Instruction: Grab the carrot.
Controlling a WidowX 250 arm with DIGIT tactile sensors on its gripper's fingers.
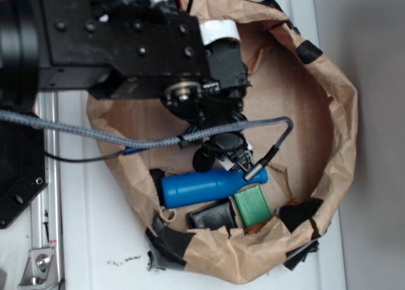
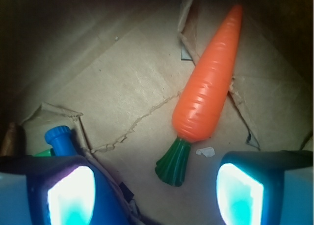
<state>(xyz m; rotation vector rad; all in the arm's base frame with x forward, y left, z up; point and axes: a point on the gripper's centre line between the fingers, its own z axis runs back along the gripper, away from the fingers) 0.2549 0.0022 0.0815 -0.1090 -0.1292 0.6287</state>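
Observation:
The carrot (image 2: 208, 85) lies on the brown paper floor in the wrist view, bright orange, its tip toward the top right and its dark green stem end (image 2: 174, 162) toward the bottom. My gripper (image 2: 156, 195) is open and empty above the floor, its fingers (image 2: 71, 195) spread wide. The stem end lies between them, just ahead of the fingertips, and nothing touches it. In the exterior view the arm hides the carrot; the gripper (image 1: 226, 152) hangs inside the paper-lined bowl, above the blue bottle.
A blue plastic bottle (image 1: 212, 185) lies across the bowl's front; its cap (image 2: 59, 139) shows beside my left finger. A green block (image 1: 253, 206) and a black object (image 1: 212, 215) lie near the crumpled paper wall (image 1: 335, 144). A grey cable (image 1: 95, 135) crosses the bowl.

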